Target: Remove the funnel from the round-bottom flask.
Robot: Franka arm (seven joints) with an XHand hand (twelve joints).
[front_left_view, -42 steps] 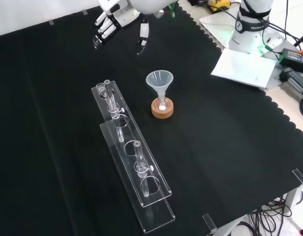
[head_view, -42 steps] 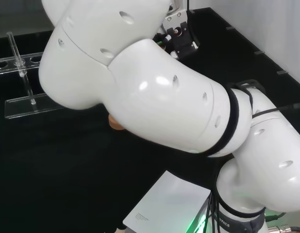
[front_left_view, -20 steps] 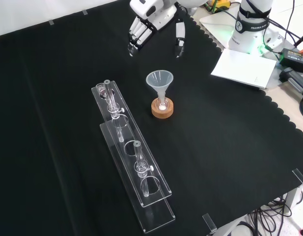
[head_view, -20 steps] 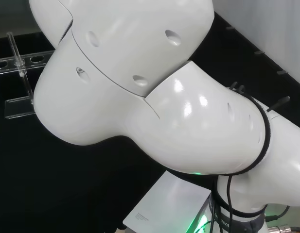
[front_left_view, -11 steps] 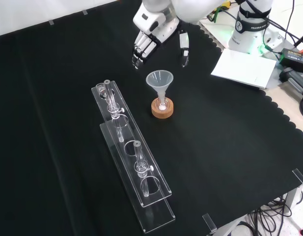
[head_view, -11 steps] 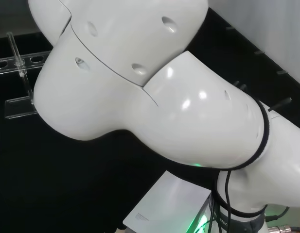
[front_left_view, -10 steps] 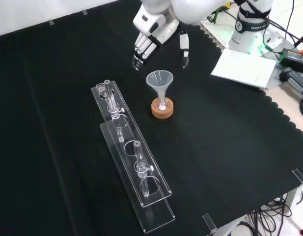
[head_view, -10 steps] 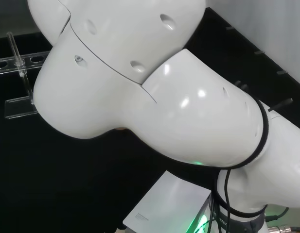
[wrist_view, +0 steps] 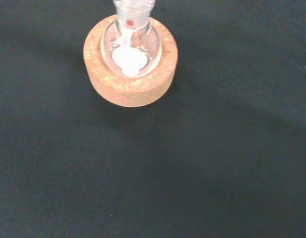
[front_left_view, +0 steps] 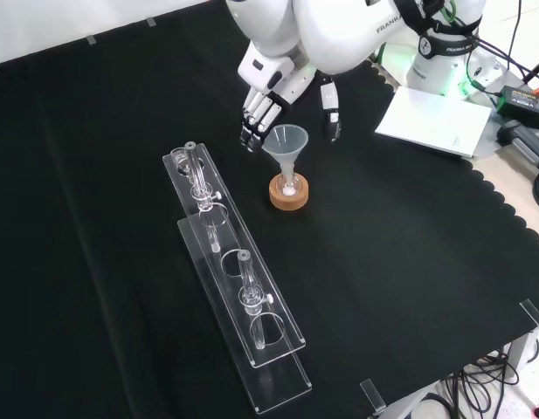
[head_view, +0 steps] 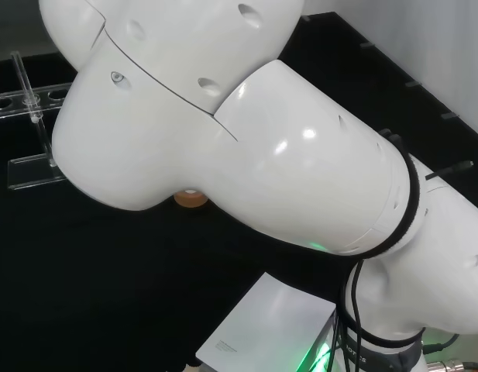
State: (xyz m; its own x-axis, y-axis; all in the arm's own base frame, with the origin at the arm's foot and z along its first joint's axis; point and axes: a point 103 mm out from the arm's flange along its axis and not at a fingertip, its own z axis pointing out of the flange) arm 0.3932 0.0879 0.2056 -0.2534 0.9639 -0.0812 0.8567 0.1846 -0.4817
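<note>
A clear funnel [front_left_view: 284, 141] stands with its stem in a small round-bottom flask [front_left_view: 289, 183] that rests on a cork ring [front_left_view: 289, 195]. In the front view the hand [front_left_view: 278, 83] hangs just behind and above the funnel's rim, open, its fingers [front_left_view: 252, 122] to the left of the rim and its thumb [front_left_view: 331, 113] to the right, touching nothing. The wrist view shows the cork ring [wrist_view: 130, 82] with the flask [wrist_view: 130, 47] in it, a white spot at the flask's bottom. In the head view a bit of the cork ring [head_view: 190, 198] peeks out under the arm.
A long clear two-tier rack with test tubes lies left of and in front of the flask in the front view; the rack [head_view: 33, 105] also shows at the left of the head view. A white box [front_left_view: 435, 120] sits off the cloth at the right.
The hand has come from the back of the cloth rightward and down toward the funnel, and now straddles its rim. Funnel, flask and rack have stayed put.
</note>
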